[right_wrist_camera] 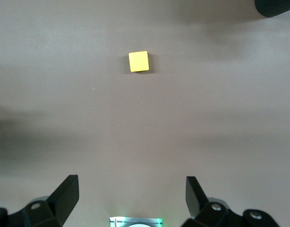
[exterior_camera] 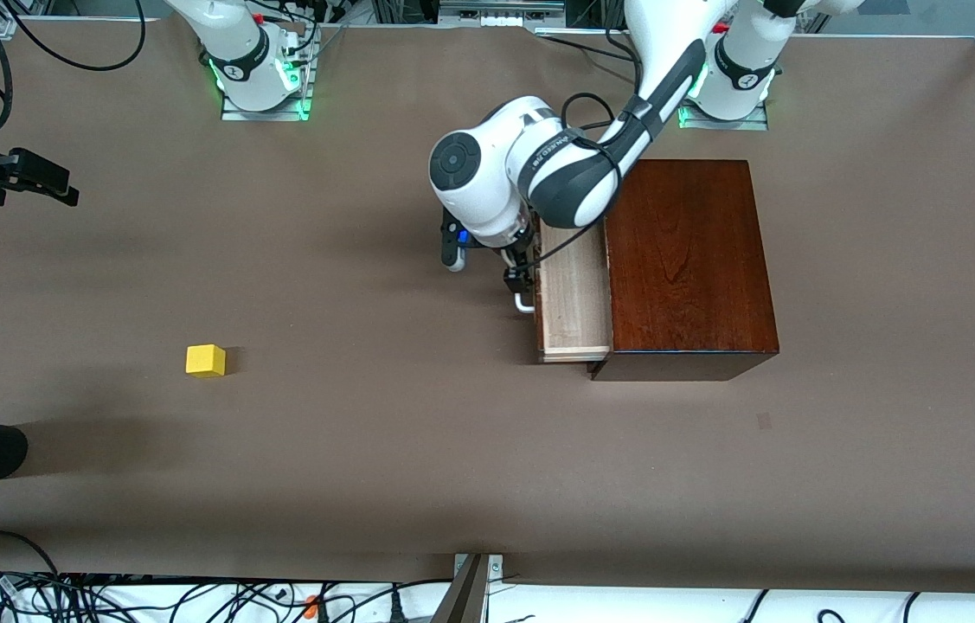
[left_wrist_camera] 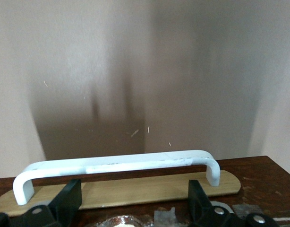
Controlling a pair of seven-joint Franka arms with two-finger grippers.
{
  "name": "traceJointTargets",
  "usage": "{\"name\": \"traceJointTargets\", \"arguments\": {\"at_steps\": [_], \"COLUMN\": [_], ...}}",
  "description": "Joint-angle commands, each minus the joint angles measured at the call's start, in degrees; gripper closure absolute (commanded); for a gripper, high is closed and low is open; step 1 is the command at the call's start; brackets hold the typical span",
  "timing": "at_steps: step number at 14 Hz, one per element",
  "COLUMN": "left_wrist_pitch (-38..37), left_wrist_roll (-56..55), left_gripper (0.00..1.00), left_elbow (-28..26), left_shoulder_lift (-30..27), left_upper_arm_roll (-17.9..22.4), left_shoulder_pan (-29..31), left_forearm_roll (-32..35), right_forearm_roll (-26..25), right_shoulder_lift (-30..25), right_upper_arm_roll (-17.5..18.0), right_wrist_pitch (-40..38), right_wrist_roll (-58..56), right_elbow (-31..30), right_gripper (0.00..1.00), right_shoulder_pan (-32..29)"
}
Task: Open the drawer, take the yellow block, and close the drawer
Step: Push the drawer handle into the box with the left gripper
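- The drawer (exterior_camera: 575,298) stands partly pulled out of the dark-brown wooden box (exterior_camera: 688,260), its pale tray showing toward the right arm's end of the table; nothing shows on the bare part of the tray.
- The left gripper (exterior_camera: 522,275) is down at the drawer's front, right at the white bar handle (left_wrist_camera: 119,163). In the left wrist view its two black fingers (left_wrist_camera: 69,201) stand wide apart, one near each end of the handle, with the bar between them — spread, not clamped on it.
- The yellow block (exterior_camera: 205,360) lies out on the brown table (exterior_camera: 418,450), well apart from the drawer and box, toward the right arm's end and nearer to the front camera than the box.
- The right gripper (right_wrist_camera: 132,196) is up in the air over bare table near the edge at the right arm's end, and that arm waits. Its fingers are spread wide with nothing between them.
- In the right wrist view the yellow block (right_wrist_camera: 138,61) sits flat on the table below, well clear of those fingertips — not touching them.
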Motion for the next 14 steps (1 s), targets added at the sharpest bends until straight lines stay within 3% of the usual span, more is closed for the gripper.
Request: {"name": "traceJointTargets", "arguments": {"at_steps": [1,14], "left_wrist_pitch": [-4.81,-6.32], "left_wrist_roll": [1.03,1.2], "left_gripper": [0.0,0.0], "left_elbow": [-0.46,-11.26], "left_shoulder_lift": [-2.13,-7.84], "left_upper_arm_roll": [0.62,0.53], "left_shoulder_pan": [1.74,8.33], "left_forearm_roll": [1.74,1.74], "right_forearm_roll": [-0.8,-0.8], "right_shoulder_lift": [0.01,0.01], "right_upper_arm_roll": [1.07,1.07], "right_wrist_pitch": [-0.62,-0.8], "right_wrist_roll": [-0.14,-0.49], "right_elbow": [0.2,0.2], "right_gripper": [0.0,0.0], "right_shoulder_pan": [-1.1,-1.1]}}
